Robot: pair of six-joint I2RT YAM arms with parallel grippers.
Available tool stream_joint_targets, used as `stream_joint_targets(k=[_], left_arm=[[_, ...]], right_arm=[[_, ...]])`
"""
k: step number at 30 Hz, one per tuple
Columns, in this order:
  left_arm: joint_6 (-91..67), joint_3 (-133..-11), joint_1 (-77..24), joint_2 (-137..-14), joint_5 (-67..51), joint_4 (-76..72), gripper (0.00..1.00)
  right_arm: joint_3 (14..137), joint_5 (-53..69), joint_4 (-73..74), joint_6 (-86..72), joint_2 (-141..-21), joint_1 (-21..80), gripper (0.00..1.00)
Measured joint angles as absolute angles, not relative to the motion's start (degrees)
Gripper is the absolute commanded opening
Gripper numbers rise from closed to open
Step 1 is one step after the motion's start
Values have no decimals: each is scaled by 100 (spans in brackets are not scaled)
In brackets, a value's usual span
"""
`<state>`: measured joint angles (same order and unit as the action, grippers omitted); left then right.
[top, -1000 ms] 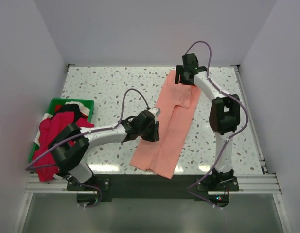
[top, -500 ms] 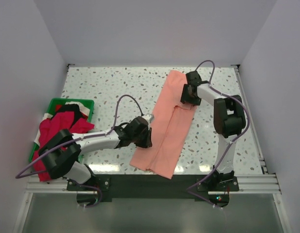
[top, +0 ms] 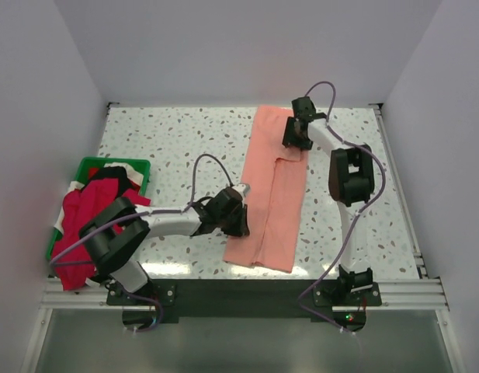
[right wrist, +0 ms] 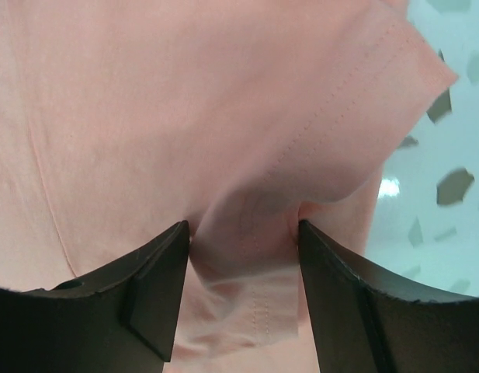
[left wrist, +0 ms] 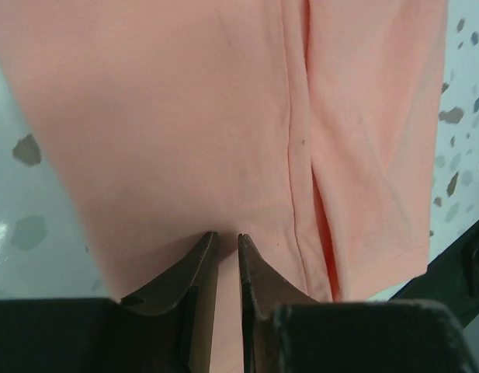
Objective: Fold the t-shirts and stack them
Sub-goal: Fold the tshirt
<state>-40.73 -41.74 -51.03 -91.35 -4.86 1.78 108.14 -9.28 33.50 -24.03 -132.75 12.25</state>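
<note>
left fingers (left wrist: 177,284): narrow, almost together, pressing on the salmon-pink t-shirt (top: 274,194), with pink cloth filling the slit between them
right fingers (right wrist: 157,280): set wider, pressing on the same shirt, a loose puckered fold between them
contact points: left on the shirt's left long edge, nearer its near end; right on the right side, close to its far end
salmon-pink t-shirt: flat on the surface (top: 169,140) as a long narrow strip right of the middle, running from the far edge toward the near edge, folded lengthwise with a fold line down its length
left arm (top: 169,221): low, stretched from its base across to the strip's left edge
right arm (top: 348,175): reaching from its base to the far right part of the strip
green bin (top: 95,165): at the left side of the surface, well apart from the strip
crimson red t-shirt (top: 76,217): heaped in the bin, spilling over its near rim
black and white cloth (top: 115,172): bunched at the bin's far end beside the red, too crumpled to tell separate shirts
</note>
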Motion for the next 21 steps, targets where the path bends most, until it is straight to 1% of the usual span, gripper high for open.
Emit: stream_joint_targets(k=[3,6,7,8,9,12,15,17,21], left_arm=[[-4244,-4523,-5100,-9596,-593,-137,22],[-4355,-4958,-5065,-10036,-703,-281,24],[-4388,-5076,-5059,-10130,-711,-290,24],[-4399,-5155,-5050,-10184,-711,-276,25],[-4399,-5216,-5037,-10208,-707,-231,25],[-4388,-5306,-4974,-10191,-650,-121,28],[-4364,-5304,-4877,-10020,-580,75,32],[-4320,-5269,-4823,-9776,-539,224,36],[-4230,-5022,-4757,-9061,-440,375,44]], right_arm=[[11754,-858,3446,-2241,-13843,1225,64],[12604,-720,3538,-2115,-14328,1225,70],[12790,-663,3570,-2082,-14420,1225,75],[12923,-624,3603,-2051,-14488,1225,77],[12973,-593,3625,-2023,-14503,1225,82],[12960,-523,3708,-1957,-14455,1225,86],[12416,-526,3754,-1938,-14014,1225,87],[11828,-541,3817,-1966,-13447,1225,86],[10447,-550,3771,-2143,-11769,1234,82]])
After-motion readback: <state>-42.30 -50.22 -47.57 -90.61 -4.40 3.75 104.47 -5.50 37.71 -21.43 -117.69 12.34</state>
